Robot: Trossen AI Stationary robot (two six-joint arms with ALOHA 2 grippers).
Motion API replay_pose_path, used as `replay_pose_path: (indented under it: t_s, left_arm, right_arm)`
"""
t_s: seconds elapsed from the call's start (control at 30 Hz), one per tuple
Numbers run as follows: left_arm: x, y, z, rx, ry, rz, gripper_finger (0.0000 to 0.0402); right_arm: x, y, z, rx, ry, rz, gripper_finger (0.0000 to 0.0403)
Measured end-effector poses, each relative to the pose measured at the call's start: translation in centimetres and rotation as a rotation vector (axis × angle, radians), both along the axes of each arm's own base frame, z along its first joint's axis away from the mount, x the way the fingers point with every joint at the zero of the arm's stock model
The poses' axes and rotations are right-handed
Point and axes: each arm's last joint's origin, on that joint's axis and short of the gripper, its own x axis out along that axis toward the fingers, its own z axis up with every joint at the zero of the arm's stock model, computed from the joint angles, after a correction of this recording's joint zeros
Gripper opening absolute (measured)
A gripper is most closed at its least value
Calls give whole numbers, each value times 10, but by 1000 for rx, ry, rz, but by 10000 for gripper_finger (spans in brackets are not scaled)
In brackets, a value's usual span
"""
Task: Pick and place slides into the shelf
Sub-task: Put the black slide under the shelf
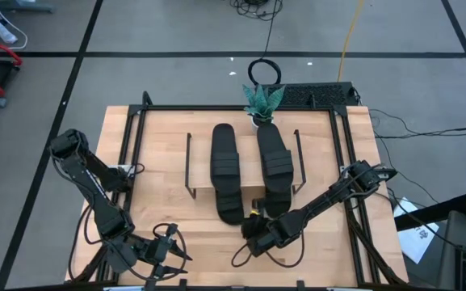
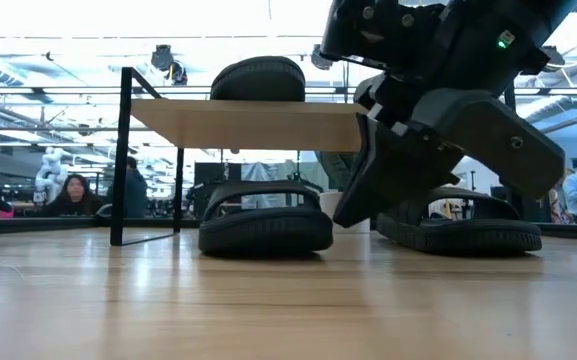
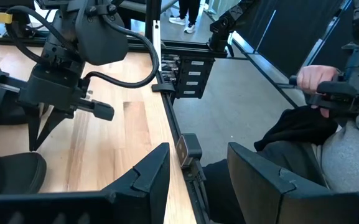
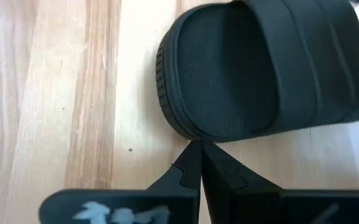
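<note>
From above, the shelf (image 1: 203, 191) stands in the middle of the wooden table (image 1: 160, 218), and two black slides lie side by side along it, the left slide (image 1: 225, 170) and the right slide (image 1: 275, 166). Their near ends stick out past the front edge of the board. From table height, one slide (image 2: 259, 78) sits on top of the light board, and two more rest on the table under it, a lower left slide (image 2: 265, 216) and a lower right slide (image 2: 468, 222). The right gripper (image 1: 250, 227) is low over the table, just in front of the slides. Its fingers are pressed tight together and hold nothing. In the right wrist view the pinched tips (image 4: 199, 163) point at the rounded end of a slide (image 4: 260, 68) and sit right at its edge; it is hard to tell if they touch it. The slide lies flat on the wood just past the tips. The left gripper (image 1: 166, 252) waits at the near edge of the table, well apart from the slides and the shelf. Its fingers (image 3: 148, 174) stand partly apart with nothing between them. A small green plant (image 1: 262, 100) sits at the far edge of the table behind the slides. A person's hand (image 3: 315, 77) shows beyond the table's edge in the left wrist view.
</note>
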Motion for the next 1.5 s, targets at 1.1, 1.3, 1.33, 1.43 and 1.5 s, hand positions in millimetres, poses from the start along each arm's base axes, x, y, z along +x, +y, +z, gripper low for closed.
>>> replay_pose_path:
  t_s: [1.1, 1.3, 1.33, 1.43, 1.5]
  left_arm:
    - [-1, 0, -1, 6, 8, -1, 157]
    - [-2, -1, -1, 6, 8, -5, 157]
    - [-2, -1, -1, 7, 9, -7, 157]
    - [-4, -2, -2, 13, 12, -13, 157]
    - [-6, -3, -2, 17, 10, -14, 157]
  right_arm:
    - [7, 0, 2, 35, -19, 62, 0]
    - [7, -2, 2, 25, -10, 61, 0]
    - [7, -2, 2, 22, -9, 65, 0]
    - [6, 0, 2, 15, -4, 77, 0]
    - [4, -1, 1, 6, 16, 78, 0]
